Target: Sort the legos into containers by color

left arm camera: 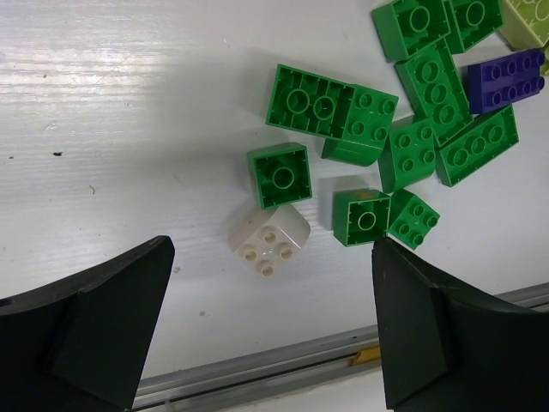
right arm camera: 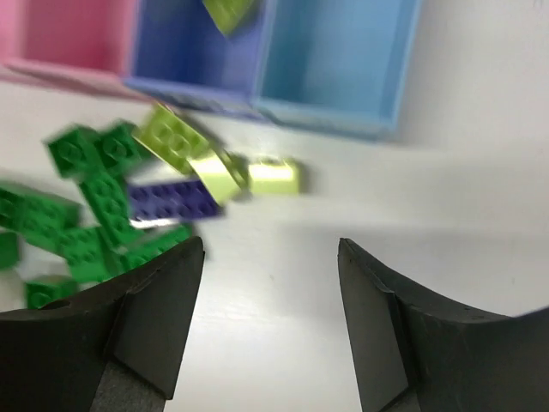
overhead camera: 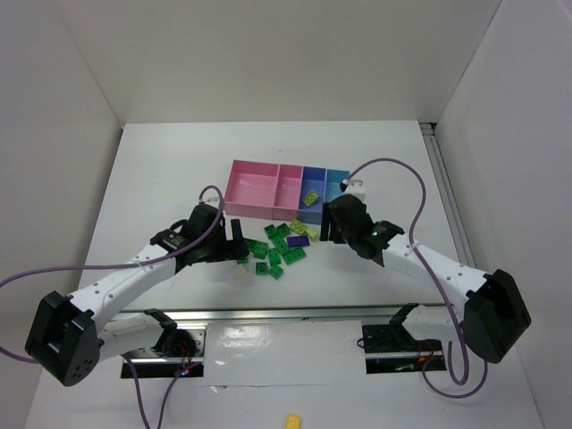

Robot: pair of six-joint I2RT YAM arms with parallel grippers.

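The left claw [left arm camera: 273,249] is gaping wide and empty, hovering over a pale whitish brick [left arm camera: 268,240] lying on the desk [left arm camera: 111,129] just beside the green legos [left arm camera: 326,107]. The right claw [right arm camera: 270,249] is spreading wide too, gripping nothing, near a purple brick [right arm camera: 171,202] and yellow-green bricks [right arm camera: 171,136]. Beyond them the row of trays [overhead camera: 250,189] is sitting, with another yellow-green piece [right arm camera: 227,10] lying in the blue tray [right arm camera: 180,51].

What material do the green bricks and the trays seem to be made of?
Green bricks: likely hard plastic, slightly glossy; moulded studs and sharp edges. Trays: apparently thin plastic, smooth; evenly coloured pink and blue walls.
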